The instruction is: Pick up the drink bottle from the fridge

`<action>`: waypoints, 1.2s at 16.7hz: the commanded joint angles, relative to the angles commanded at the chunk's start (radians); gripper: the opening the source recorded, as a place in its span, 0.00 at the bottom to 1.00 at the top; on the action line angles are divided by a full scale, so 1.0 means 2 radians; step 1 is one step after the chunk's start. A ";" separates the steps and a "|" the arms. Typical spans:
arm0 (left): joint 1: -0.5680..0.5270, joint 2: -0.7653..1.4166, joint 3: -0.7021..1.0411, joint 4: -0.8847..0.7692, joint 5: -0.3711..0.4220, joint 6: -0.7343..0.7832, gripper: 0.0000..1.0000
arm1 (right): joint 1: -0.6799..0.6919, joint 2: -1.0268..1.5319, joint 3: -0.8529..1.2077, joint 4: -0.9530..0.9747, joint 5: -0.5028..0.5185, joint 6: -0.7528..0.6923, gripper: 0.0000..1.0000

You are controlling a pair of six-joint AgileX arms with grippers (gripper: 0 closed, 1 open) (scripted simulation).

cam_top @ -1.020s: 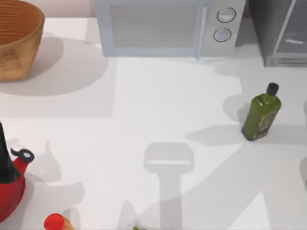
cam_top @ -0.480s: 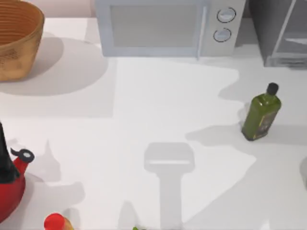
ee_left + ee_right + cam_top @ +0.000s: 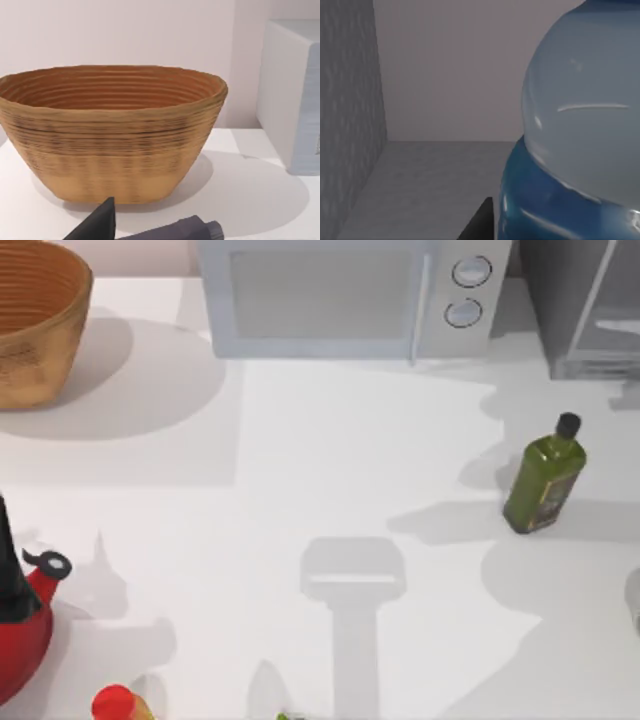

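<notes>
My right tool is inside the fridge [image 3: 585, 310], which stands at the far right corner of the table [image 3: 330, 460] beside the microwave [image 3: 350, 295]. In my right wrist view the drink bottle [image 3: 580, 130] sits very close to the camera — a pale, rounded body above a band of deep blue, standing on the grey fridge floor with the grey side wall off to one side and the back wall behind. A dark edge [image 3: 480, 222] pokes up beside the bottle's lower part; I take it for one of my fingers, but I cannot tell from it whether the right tool is open or already closed on the bottle.

My judgement is that this is the grasp step, or the instant just around it. To do it well I would want the bottle centred between both fingers before squeezing, so that a lone finger does not nudge it over. The body is round and smooth, so a grip low on one side could let it twist or slip. Once it is held, the way out should be straight back through the doorway, level, keeping away from the side wall and the door frame — and from the green bottle [image 3: 545, 480] standing on the table in front of the fridge.

My left tool [image 3: 107, 222] waits near the wicker basket [image 3: 40, 315] at the far left, and I cannot tell its state either.
</notes>
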 joint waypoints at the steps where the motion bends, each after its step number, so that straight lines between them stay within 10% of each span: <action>1: 0.000 0.000 0.000 0.000 0.000 0.000 1.00 | 0.003 0.003 0.001 -0.001 0.000 0.001 0.00; 9: 0.000 0.000 0.000 0.000 0.000 0.000 1.00 | 0.023 -0.126 -0.048 -0.069 0.014 -0.001 0.00; 20: 0.000 0.000 0.000 0.000 0.000 0.000 1.00 | 0.091 -0.655 -0.287 -0.376 0.071 0.004 0.00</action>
